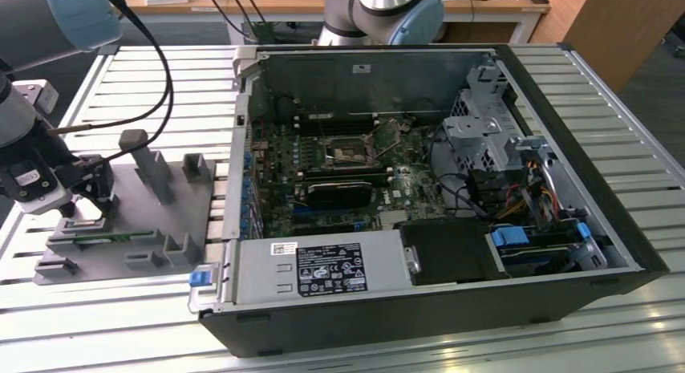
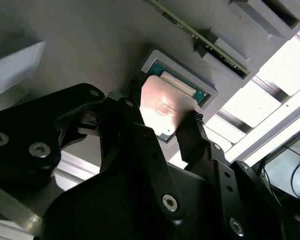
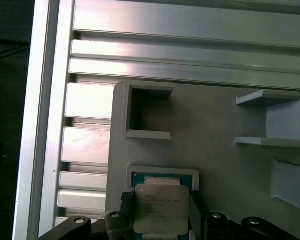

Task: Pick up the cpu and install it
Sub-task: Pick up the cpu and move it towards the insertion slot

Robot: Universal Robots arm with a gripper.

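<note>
Your black fingers (image 2: 192, 135) are pinching the small, square, silvery-topped cpu (image 3: 157, 210) by opposite edges over its pocket in the grey plastic tray (image 3: 215, 125), the pick-up step seemingly nearing completion and calling for a level, steady lift.

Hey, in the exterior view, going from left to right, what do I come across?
Hand gripping the cpu → tall grey post on the tray → motherboard → silver drive cage → black right wall of the computer case.
</note>
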